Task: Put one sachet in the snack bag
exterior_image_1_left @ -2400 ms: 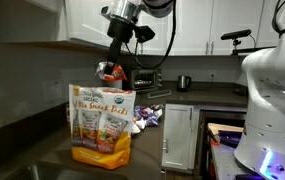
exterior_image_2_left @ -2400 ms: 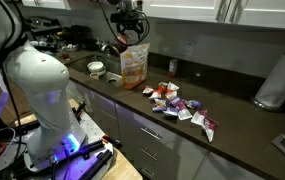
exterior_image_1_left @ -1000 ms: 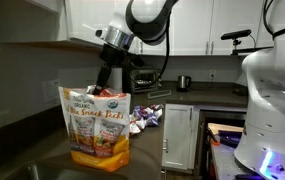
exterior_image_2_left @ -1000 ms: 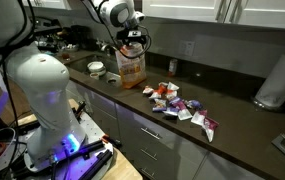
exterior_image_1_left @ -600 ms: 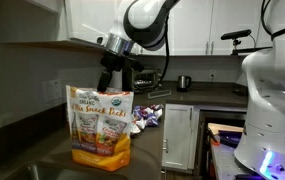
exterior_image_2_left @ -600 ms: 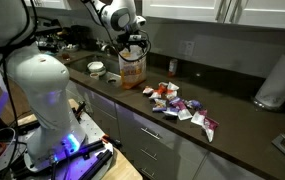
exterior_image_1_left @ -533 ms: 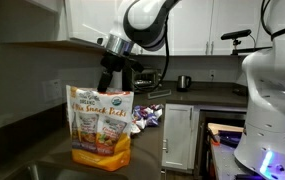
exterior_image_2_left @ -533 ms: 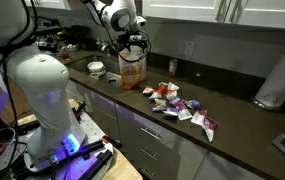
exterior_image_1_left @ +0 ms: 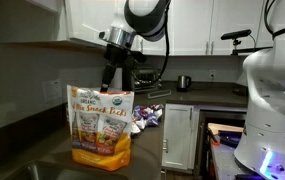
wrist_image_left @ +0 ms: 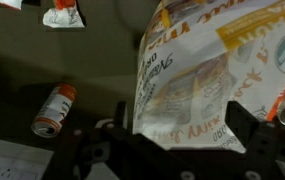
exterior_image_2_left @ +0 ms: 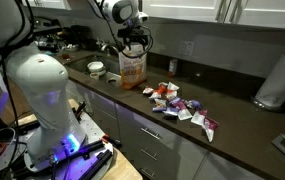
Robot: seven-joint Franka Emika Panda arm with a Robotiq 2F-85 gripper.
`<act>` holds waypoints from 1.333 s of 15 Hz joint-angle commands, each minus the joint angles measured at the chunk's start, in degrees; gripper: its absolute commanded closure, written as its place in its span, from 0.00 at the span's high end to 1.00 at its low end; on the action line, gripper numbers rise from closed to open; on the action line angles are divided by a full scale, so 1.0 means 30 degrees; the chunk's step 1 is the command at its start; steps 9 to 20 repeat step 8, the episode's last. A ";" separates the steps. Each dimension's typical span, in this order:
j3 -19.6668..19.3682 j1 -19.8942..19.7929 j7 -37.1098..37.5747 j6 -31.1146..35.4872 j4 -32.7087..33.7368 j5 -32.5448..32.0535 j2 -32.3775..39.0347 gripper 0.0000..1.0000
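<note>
Wrist view: the pincer (wrist_image_left: 180, 120) stands apart and empty, with the snack bag (wrist_image_left: 197, 70) directly beneath it. The sachet is not visible and is presumably inside the bag. Judged step: release. The next move calls for a straight lift clear of the bag's top.

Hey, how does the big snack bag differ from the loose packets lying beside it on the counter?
The snack bag stands upright, while the packets lie flat in a scattered pile. The snack bag is far larger than any single one of the packets. The snack bag is orange and cream, whereas the packets are a mix of red, purple and white. Both sit on the same dark counter.
</note>
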 commanded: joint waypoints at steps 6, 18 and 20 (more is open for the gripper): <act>0.0170 -0.0574 0.1602 -0.9093 0.1704 -0.2604 -0.3209 1.00; 0.0136 -0.0760 0.2000 -1.1338 0.2309 -0.3006 -0.3492 1.00; 0.0136 -0.0760 0.2000 -1.1338 0.2309 -0.3006 -0.3492 1.00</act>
